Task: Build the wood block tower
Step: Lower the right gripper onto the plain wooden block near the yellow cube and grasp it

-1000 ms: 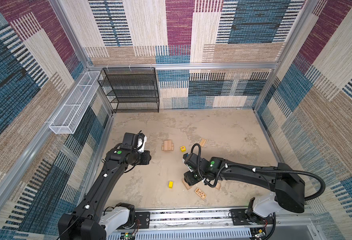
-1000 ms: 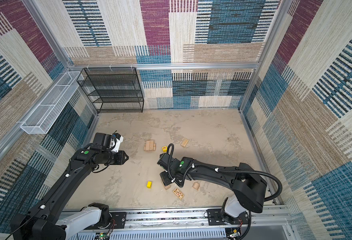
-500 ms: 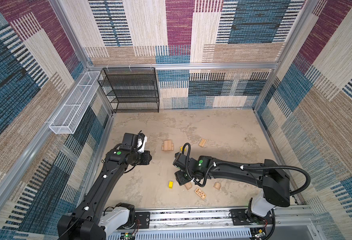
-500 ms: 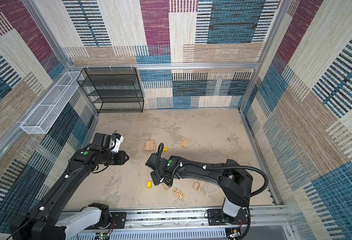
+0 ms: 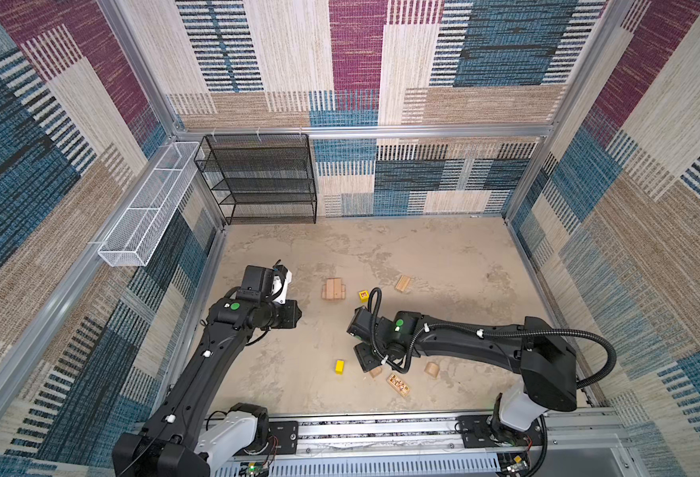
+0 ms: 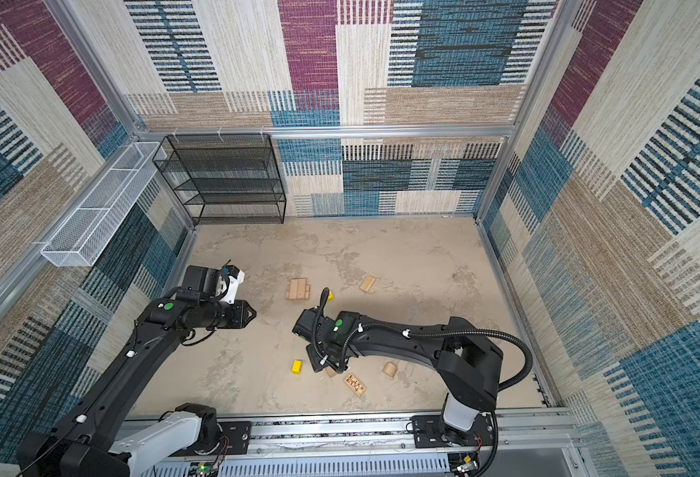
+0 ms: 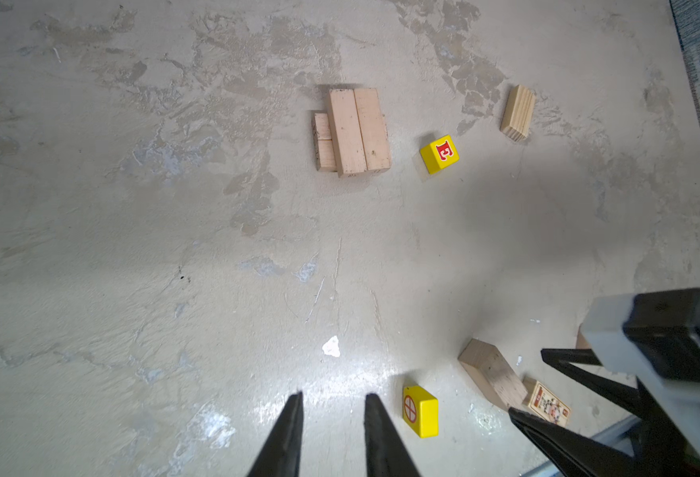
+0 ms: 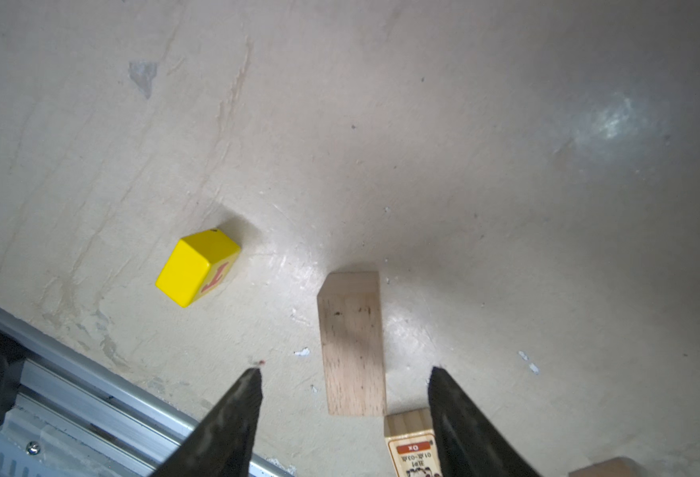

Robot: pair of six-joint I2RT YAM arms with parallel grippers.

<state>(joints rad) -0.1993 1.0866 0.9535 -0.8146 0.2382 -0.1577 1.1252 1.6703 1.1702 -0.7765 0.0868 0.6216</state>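
Tan block [image 8: 352, 342] lies on the surface near the front rail, with the right pincer [image 8: 346, 371] released and spread wide over its near end, not gripping. The left pincer [image 7: 332, 398] is barely parted, empty, and hovers apart. The low tower [image 7: 356, 132] sits well away, and the risk is that the printed block [image 8: 410, 437] just beside one finger gets snagged on closing, skewing the grasp.

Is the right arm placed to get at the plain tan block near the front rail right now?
Probably yes: the right hand is open, with a finger on either side of the tan block. The printed block crowds one finger and might get nudged.
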